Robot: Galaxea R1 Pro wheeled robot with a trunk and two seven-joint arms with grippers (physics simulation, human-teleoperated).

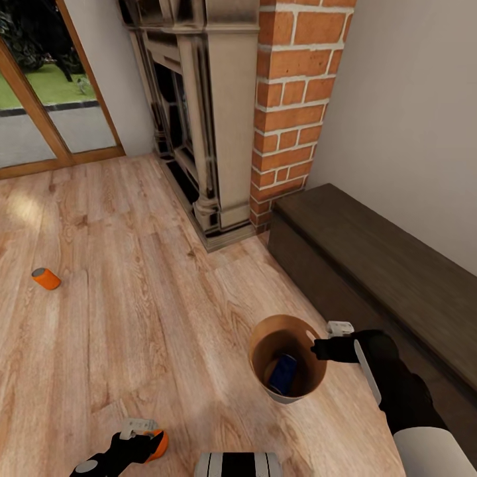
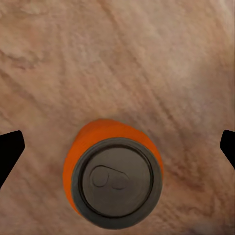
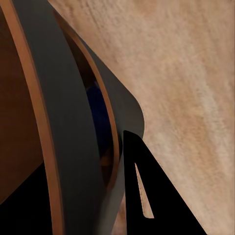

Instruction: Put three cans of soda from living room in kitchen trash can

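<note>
Underfoot, pale plank floor (image 1: 132, 298) meets brick fireplace (image 1: 291, 99).

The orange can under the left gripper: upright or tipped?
Upright. The left wrist view looks straight down on the orange can's round top and pull tab.

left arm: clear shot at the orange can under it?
Probably yes. In the left wrist view the orange can stands upright on bare floor, between the spread fingertips of the left gripper, nothing between them. The head view shows that gripper right at the can.
</note>
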